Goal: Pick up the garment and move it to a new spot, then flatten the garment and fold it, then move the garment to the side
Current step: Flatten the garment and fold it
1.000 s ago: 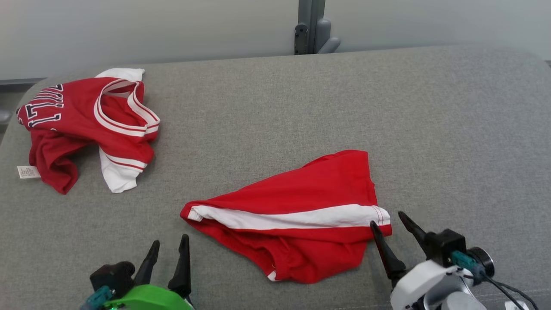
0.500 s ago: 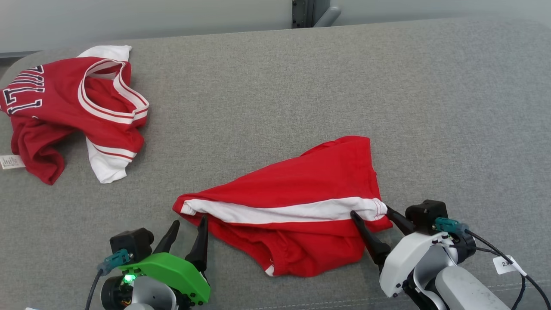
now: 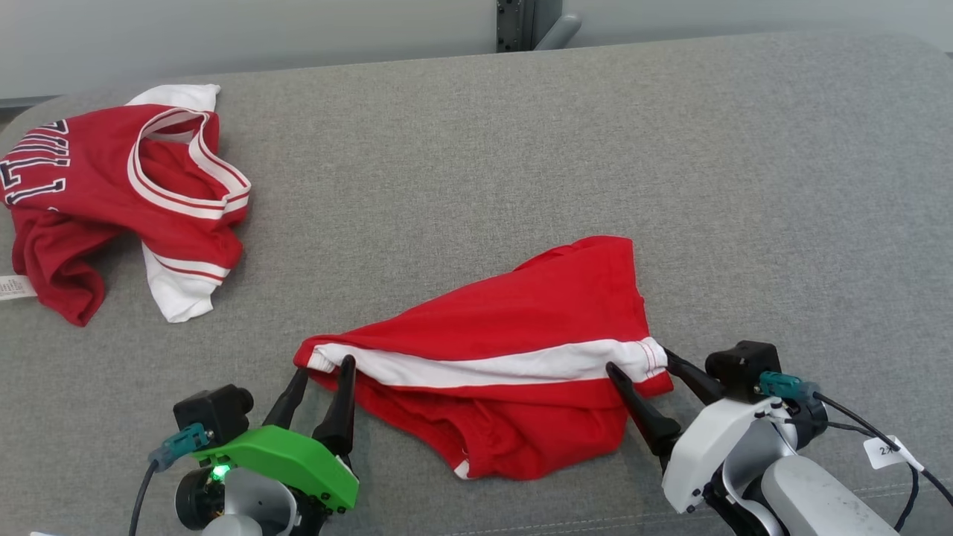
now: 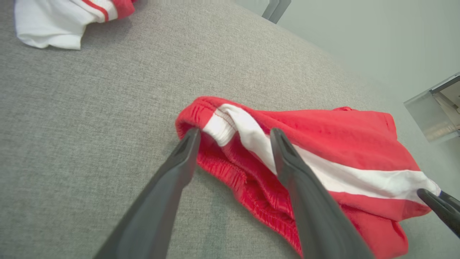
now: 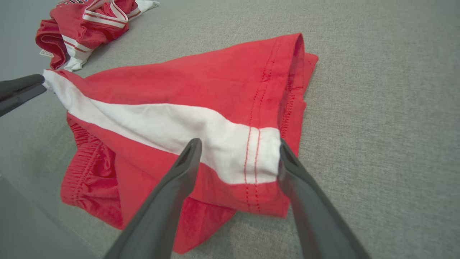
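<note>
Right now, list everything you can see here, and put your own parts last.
shorts: one, red with a white stripe, near middle of the padded surface
jersey: one, red with white trim and dark lettering, crumpled at far left
care label: one, white, at the jersey's left edge
padded surface: one, grey fabric, under both garments
post: one, grey, behind the far edge
left claw: one, dark fingers on green mount, open astride the shorts' left end
right claw: one, dark fingers on white mount, open astride the shorts' right end
</note>
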Available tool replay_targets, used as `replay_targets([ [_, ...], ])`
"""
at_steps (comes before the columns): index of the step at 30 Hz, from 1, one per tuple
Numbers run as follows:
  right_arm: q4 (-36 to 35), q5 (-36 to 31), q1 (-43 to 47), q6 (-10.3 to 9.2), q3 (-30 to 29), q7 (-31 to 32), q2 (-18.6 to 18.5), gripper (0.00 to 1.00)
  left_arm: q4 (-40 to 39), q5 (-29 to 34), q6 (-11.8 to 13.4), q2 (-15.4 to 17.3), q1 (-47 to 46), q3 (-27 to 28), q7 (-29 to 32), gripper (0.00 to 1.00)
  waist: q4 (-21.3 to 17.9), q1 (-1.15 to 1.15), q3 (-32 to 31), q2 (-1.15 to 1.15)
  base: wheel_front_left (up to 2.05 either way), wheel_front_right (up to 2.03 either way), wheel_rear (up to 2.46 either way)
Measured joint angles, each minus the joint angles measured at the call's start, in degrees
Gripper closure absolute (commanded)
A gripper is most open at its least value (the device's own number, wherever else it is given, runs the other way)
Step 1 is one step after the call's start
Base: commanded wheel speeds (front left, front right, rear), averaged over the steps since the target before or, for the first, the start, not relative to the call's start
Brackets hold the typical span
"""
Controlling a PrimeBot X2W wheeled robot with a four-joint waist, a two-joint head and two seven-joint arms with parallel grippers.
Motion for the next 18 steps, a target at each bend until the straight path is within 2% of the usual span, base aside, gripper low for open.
replay_targets([
  [12,0.0,0.26,-0.15,0.0,1.05,-0.59,0.12,0.0,4.27,-4.48,0.22,-0.09,-2.72,0.36,-0.73,0.0,-0.75,0.0,0.03,0.0,0.0,0.0,0.0],
  [14,0.04,0.34,-0.17,0.0,1.21,-0.59,0.14,0.0,5.19,-5.21,0.22,-0.12,-3.4,0.49,-1.3,0.31,-0.83,0.0,-0.06,0.0,0.0,0.0,0.0],
  [15,0.05,0.32,-0.22,0.0,1.37,-0.69,0.11,0.03,5.71,-5.37,0.22,-0.11,-3.76,0.56,-1.31,0.56,-0.87,0.0,-0.12,0.0,0.0,0.0,0.0],
  [16,0.07,0.29,-0.38,0.0,1.57,-0.86,0.11,0.22,6.28,-5.57,0.18,-0.11,-4.09,0.43,-1.3,0.86,-0.93,0.0,-0.18,0.0,0.0,0.0,0.0],
  [17,0.08,0.26,-0.6,0.0,1.79,-1.12,0.1,0.58,6.88,-5.78,-0.09,-0.11,-4.37,0.19,-1.27,1.0,-1.0,0.0,-0.27,0.0,0.0,0.0,0.0],
  [18,0.09,0.43,-0.7,0.0,1.88,-1.44,0.2,0.78,7.35,-5.78,-0.19,-0.12,-4.55,-0.13,-1.2,1.0,-1.1,0.0,-0.36,0.0,0.0,0.0,0.0],
])
